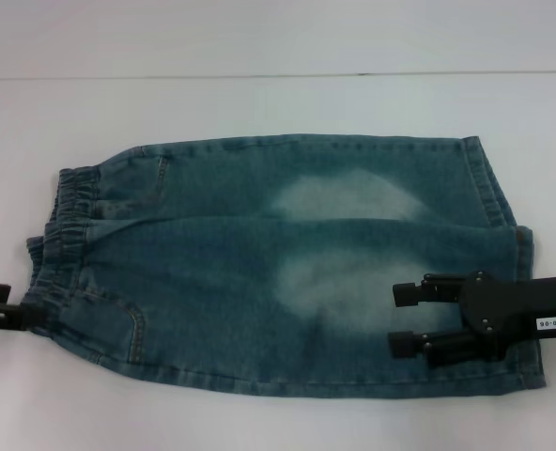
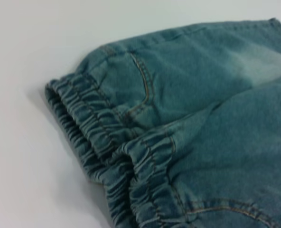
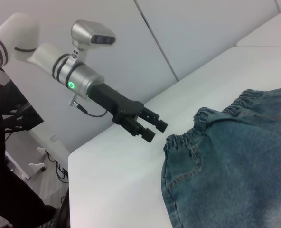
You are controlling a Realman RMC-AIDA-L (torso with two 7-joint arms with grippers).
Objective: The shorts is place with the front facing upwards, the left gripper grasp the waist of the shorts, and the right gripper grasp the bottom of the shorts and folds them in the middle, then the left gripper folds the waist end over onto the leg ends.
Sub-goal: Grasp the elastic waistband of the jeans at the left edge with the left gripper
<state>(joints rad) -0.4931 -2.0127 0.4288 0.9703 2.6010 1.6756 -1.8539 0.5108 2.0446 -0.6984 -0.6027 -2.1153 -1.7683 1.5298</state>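
Right now the shorts [image 1: 287, 268] lie flat on the white table [image 1: 259, 103], not yet folded, with the two legs side by side and overlapping slightly. They are blue denim with pale faded patches near the middle. The stretchy waist [image 1: 57, 244] is at the robot's left end of the shorts, and the leg ends [image 1: 513, 282] are at the right end.

The left gripper [image 1: 15, 315] is just beside the waist, at its near corner. Its fingers [image 3: 150, 128] are wide apart and hold nothing; they sit just off the cloth.

The right gripper [image 1: 400, 319] hangs over the shorts, near the leg ends. Its two fingers [image 1: 411, 293] are spread apart, with nothing between them. It hides a bit of the denim under it.
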